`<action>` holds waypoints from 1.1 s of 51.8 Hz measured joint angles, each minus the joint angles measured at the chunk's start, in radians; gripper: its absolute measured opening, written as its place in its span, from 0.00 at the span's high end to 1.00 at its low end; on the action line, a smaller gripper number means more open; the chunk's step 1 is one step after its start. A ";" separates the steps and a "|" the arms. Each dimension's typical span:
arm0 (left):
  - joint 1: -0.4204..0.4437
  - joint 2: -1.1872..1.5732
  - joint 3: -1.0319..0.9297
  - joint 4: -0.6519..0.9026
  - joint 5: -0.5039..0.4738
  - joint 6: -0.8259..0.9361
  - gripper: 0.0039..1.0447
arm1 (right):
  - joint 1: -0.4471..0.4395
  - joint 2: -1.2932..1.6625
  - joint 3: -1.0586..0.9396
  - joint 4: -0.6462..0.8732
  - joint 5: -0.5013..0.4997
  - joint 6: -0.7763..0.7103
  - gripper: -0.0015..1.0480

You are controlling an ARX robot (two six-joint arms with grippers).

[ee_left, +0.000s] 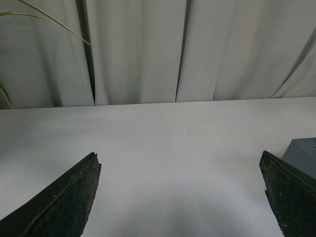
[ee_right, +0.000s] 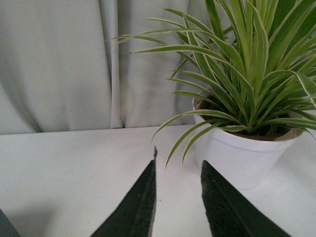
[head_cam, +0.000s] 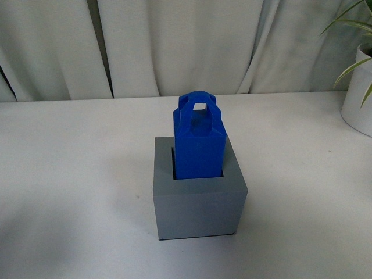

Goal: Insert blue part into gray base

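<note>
In the front view the blue part [head_cam: 198, 142] stands upright in the square recess of the gray base [head_cam: 197, 200], its loop handle on top. No gripper shows in that view. In the left wrist view my left gripper [ee_left: 180, 163] is open and empty over bare table, and a corner of the gray base [ee_left: 302, 155] shows beside one finger. In the right wrist view my right gripper [ee_right: 178, 168] is open with nothing between its fingers. It hangs over the table near a potted plant.
A white pot with a green plant [ee_right: 247, 148] stands close in front of my right gripper; it also shows at the right edge of the front view [head_cam: 357, 93]. White curtains [head_cam: 174, 46] hang behind the white table [head_cam: 70, 174].
</note>
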 joint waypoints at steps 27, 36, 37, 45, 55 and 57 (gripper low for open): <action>0.000 0.000 0.000 0.000 0.000 0.000 0.06 | -0.130 -0.327 -0.203 -0.117 -0.127 0.009 0.98; 0.000 0.000 0.000 0.000 0.000 0.000 0.06 | -0.130 -0.403 -0.224 -0.172 -0.129 0.009 0.98; 0.000 0.000 0.000 0.000 0.000 0.000 0.06 | -0.130 -0.413 -0.227 -0.179 -0.129 0.009 0.98; 0.000 0.000 0.000 0.000 0.000 0.000 0.06 | -0.130 -0.452 -0.265 -0.172 -0.129 0.009 0.98; 0.000 0.000 0.000 0.000 0.000 0.000 0.06 | -0.130 -0.528 -0.265 -0.244 -0.129 0.010 0.98; 0.000 0.000 0.000 0.000 0.000 0.000 0.06 | -0.130 -0.542 -0.265 -0.256 -0.129 0.010 0.98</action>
